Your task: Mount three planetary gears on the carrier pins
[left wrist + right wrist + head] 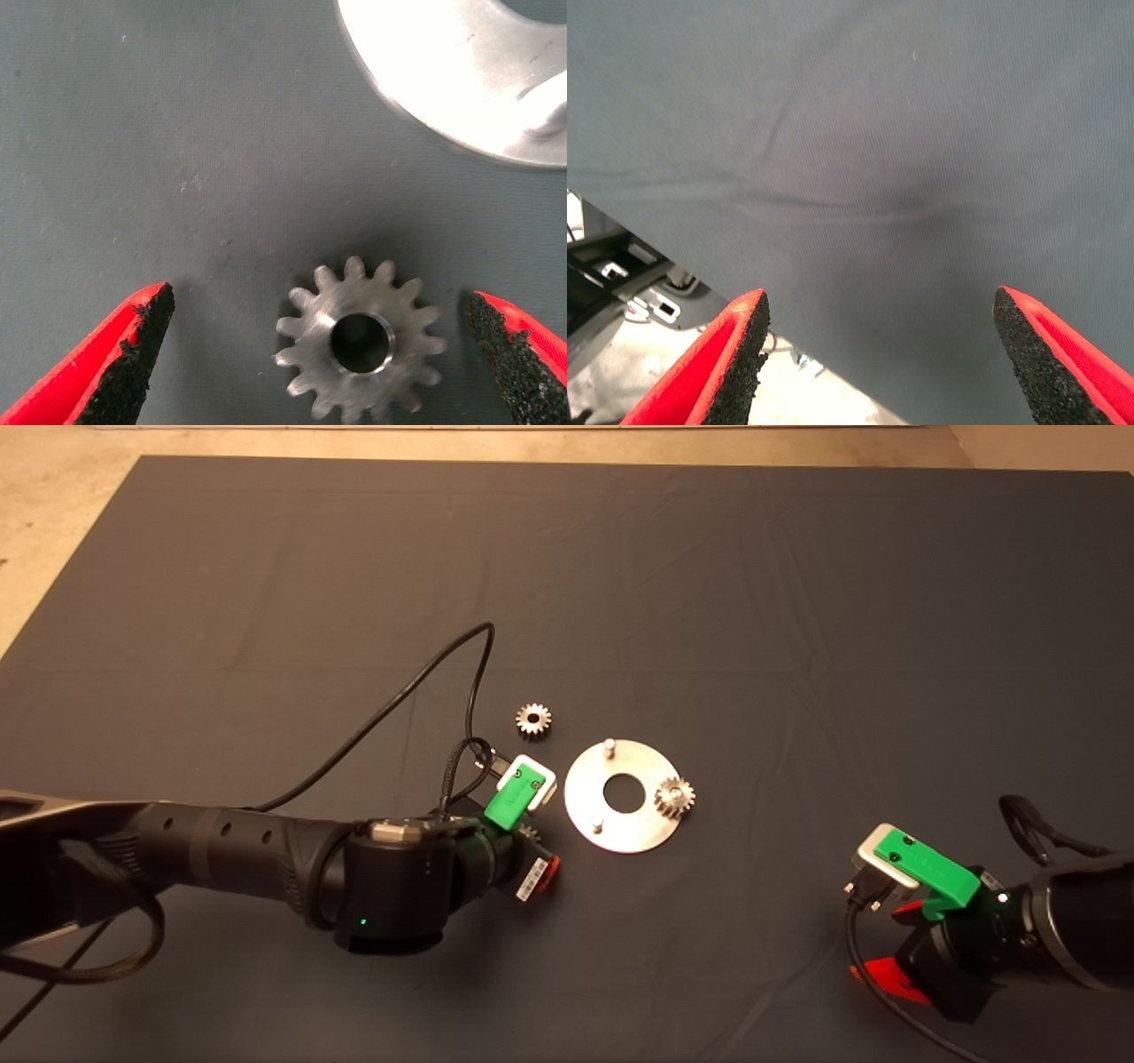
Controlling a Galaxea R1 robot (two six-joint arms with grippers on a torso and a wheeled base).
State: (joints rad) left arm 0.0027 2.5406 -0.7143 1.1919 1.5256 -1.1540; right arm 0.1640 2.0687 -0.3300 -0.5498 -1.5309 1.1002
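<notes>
A: Between the left gripper's (pixel 323 354) two red fingers (pixel 133 341), a gear (pixel 359 345) lies flat on the table (pixel 177 133). The fingers are wide apart and hold nothing.

B: Is the gear in the middle?

A: No, it sits closer to one finger than the other. It is round, so no side is longer.

B: Where does it go?

A: On the shiny disc (pixel 585 797), just beside it in the head view's middle. One gear (pixel 675 797) is on a pin already. Two pins (pixel 609 746) are bare. Another gear (pixel 533 719) lies up and left of the disc.

B: The other arm?

A: The right gripper (pixel 877 354) waits at the lower right, open and empty, farther away.

B: Any words?

A: A small white label on the left gripper, too tiny to read.
</notes>
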